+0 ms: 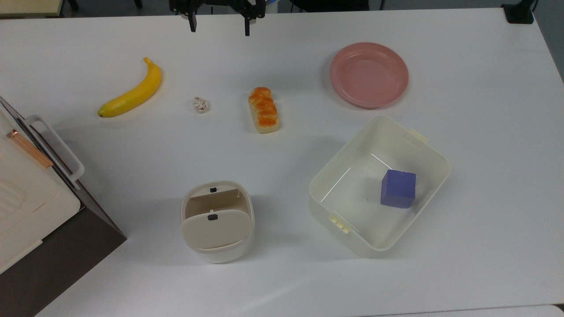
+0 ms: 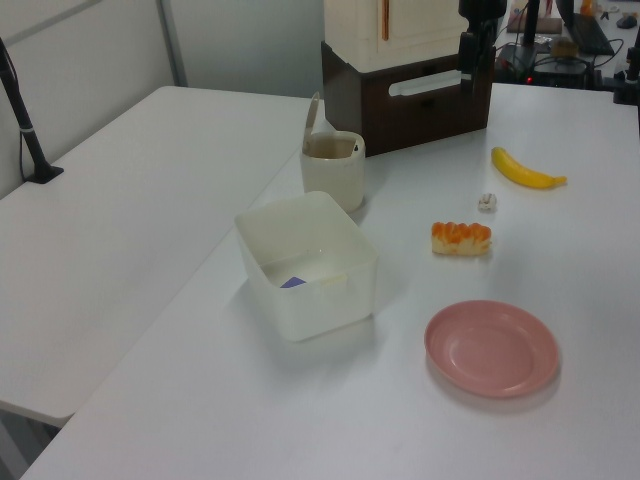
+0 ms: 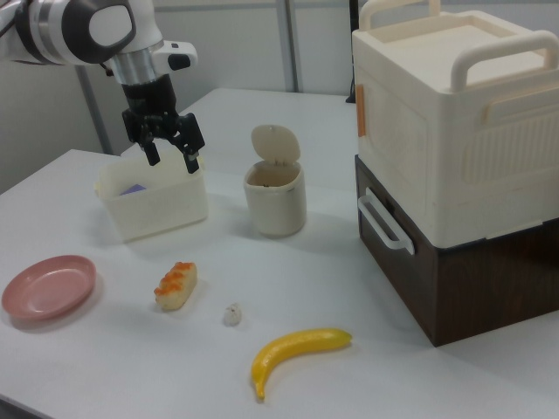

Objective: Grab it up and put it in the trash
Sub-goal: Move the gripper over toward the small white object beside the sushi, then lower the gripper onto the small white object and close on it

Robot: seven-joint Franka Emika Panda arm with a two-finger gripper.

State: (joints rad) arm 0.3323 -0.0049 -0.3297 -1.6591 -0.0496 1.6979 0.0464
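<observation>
White table (image 1: 462,246), lit evenly, with grey partition walls behind in the right view.

Near the middle of its far half in the top view: tiny crumpled paper wad (image 1: 201,105), lying bare on the surface, untouched. Between banana (image 1: 132,93) on the top view's left and orange-topped bread loaf (image 1: 263,110) on the top view's right, apart from both. Seen again in the right view (image 3: 231,314), just above the banana (image 3: 297,351) and right of the loaf (image 3: 175,285); in the left view (image 2: 487,201), small and pale.

Further toward the near edge in the top view: trash bin (image 1: 217,222), cream-white, rounded, beige swing lid tipped up and mouth showing. Well apart from the wad.

Beside the bin on the top view's right: cream rectangular tub (image 1: 379,185) holding 1 purple block (image 1: 398,188). Beyond it, pink plate (image 1: 369,75).

At the top view's left edge: cream box on a dark brown base (image 1: 39,207).

Gripper (image 1: 219,27) up at the far table edge, well clear of the wad, 2 fingers spread wide, nothing between them. Same spread in the right view (image 3: 171,155), hanging high above the table.
</observation>
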